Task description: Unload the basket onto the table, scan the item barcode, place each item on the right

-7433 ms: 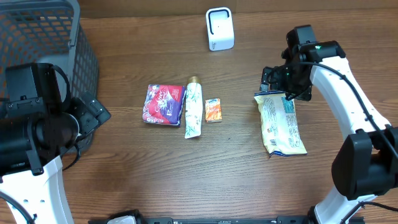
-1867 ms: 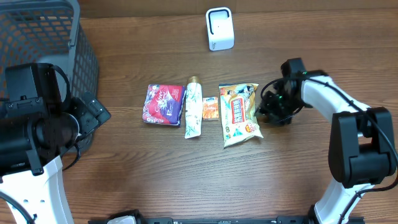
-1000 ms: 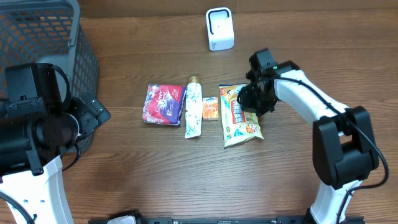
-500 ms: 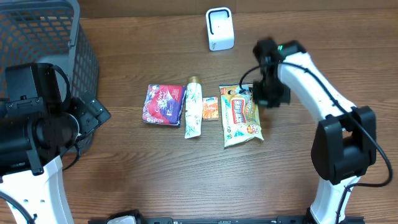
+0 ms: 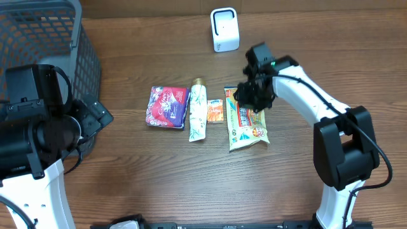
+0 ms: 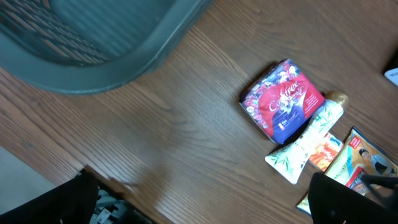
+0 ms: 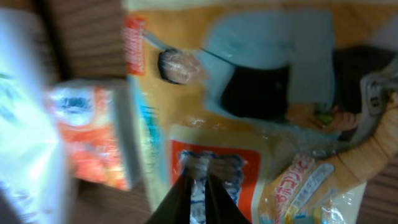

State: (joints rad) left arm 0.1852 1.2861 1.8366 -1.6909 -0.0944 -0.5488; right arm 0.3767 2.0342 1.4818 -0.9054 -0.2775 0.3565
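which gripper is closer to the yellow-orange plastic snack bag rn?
Right. The right gripper hangs over the top end of the yellow-orange plastic snack bag, jaws shut. The left gripper sits far off to the left, beside the grey mesh basket.

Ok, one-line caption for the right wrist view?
Shut right gripper tips down at the orange snack bag, small orange packet lying beside it.
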